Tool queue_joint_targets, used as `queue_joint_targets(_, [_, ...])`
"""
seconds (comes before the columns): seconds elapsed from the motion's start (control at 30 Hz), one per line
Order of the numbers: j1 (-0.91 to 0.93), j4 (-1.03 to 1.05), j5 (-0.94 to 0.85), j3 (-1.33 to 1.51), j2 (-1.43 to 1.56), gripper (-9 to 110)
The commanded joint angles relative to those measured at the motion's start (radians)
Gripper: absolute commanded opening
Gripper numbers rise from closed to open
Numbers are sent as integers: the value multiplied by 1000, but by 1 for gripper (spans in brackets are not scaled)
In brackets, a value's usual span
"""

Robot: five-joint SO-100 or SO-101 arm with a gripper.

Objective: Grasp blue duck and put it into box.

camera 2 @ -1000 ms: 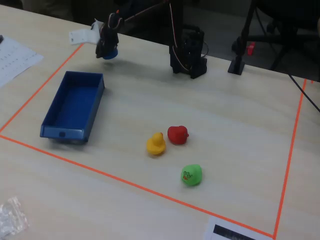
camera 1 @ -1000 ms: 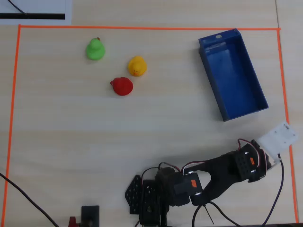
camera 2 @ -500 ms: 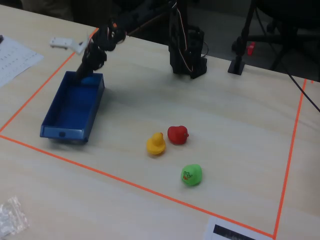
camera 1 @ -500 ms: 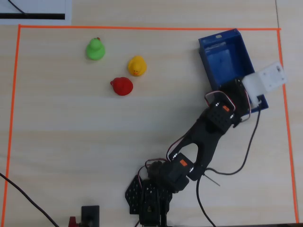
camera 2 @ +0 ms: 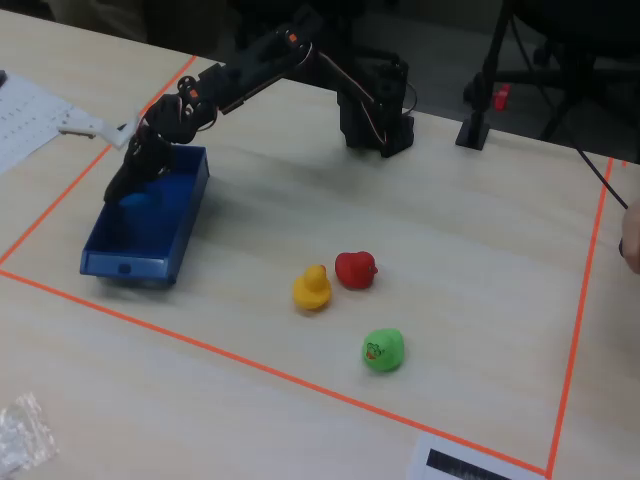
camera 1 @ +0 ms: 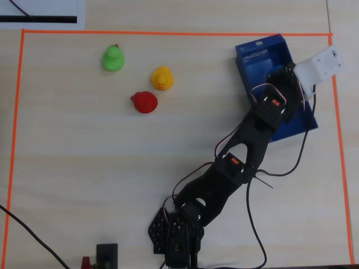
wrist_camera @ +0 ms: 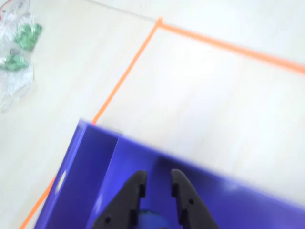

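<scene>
- The gripper (wrist_camera: 157,183) hangs over the box (wrist_camera: 95,176), its fingers closed on the blue duck (wrist_camera: 150,220).
- Green duck (camera 2: 382,350), yellow duck (camera 2: 312,289) and red duck (camera 2: 355,269) sit well apart from the box on the worktop (camera 2: 460,250), blocking nothing.

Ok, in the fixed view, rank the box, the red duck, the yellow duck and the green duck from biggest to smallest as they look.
1. The box, far the largest.
2. The green duck, yellow duck and red duck look about alike; the green one sits nearest the camera, so no ranking among them.
</scene>
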Motion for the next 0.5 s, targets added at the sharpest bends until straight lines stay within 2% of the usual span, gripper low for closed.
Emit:
queue_joint_targets(0.0, [38,-52,-77,-57,11,26])
queue_joint_targets(0.13, [64,-21,-84,-55,37,34])
queue_joint_targets(0.23, [69,74,-49,-46,110,32])
queue_joint_targets(0.3, [63,150,-15,2,198,14])
queue_joint_targets(0.37, [38,247,18,86,318,2])
queue_joint_targets(0.47, [-37,324,29,318,537,0])
